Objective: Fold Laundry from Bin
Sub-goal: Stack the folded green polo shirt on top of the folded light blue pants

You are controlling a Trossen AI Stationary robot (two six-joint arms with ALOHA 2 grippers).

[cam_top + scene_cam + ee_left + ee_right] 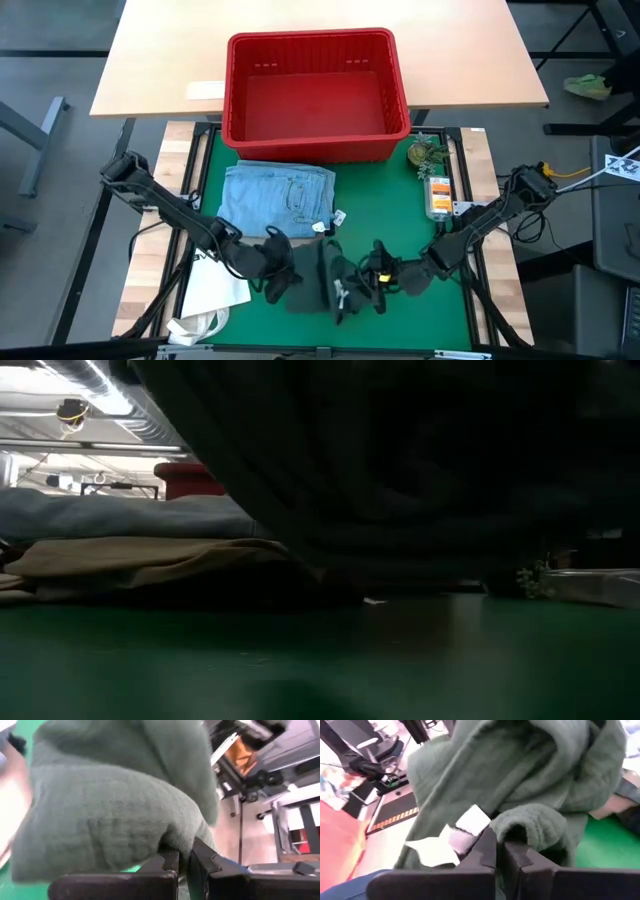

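Our left gripper (184, 862) and right gripper (499, 851) each pinch the dark green garment (318, 275); thin folds could slip free.

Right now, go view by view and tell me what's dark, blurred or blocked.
Low view: the dark green garment hangs close to the lens, nearly black, blocking most of the scene. Left wrist view: the garment fills the frame, soft and motion-blurred. Right wrist view: cloth blurred, white tag legible only as a shape. High view: evenly lit, sharp.
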